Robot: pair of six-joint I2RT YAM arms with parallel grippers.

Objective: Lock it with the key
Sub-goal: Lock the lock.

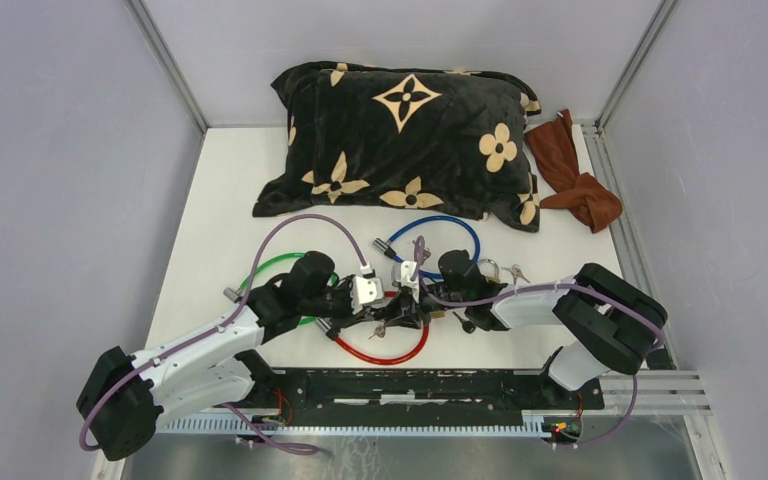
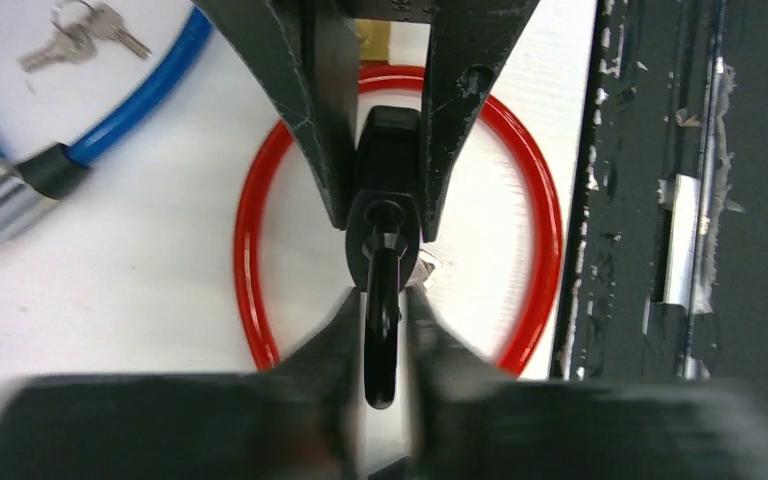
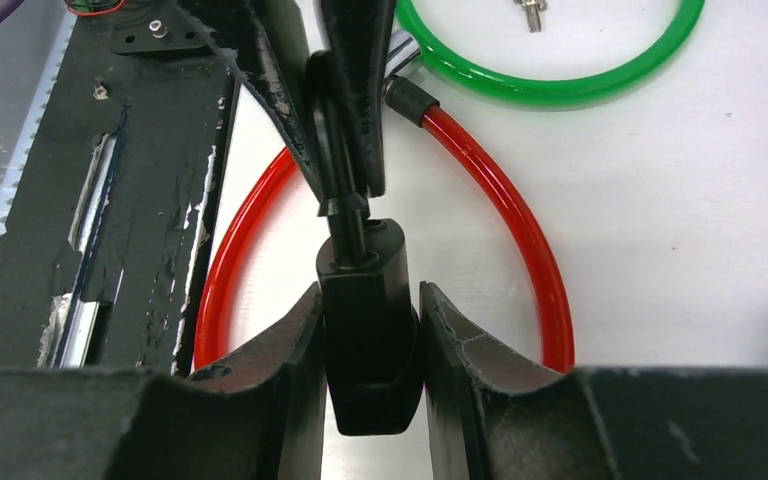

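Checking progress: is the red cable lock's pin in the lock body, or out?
Can't tell: the hands hide where the pin meets the lock body, right wrist view.

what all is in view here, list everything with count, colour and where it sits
pillow: one, black with beige flowers, back of the table
cloth: one, brown, right of the pillow
blue cable lock: one, blue, between the pillow and the hands
key bunches: several, silver, in and beside the cable loops
green cable lock: one, green, partly under the left arm
red cable lock: one, red with a silver body, on the table under the hands
key: one, black head, on the table by the right hand
table: one, white
mounting rail: one, black, near edge
left hand: one, black, around a black pin
right hand: one, black, shut on a separate black lock body
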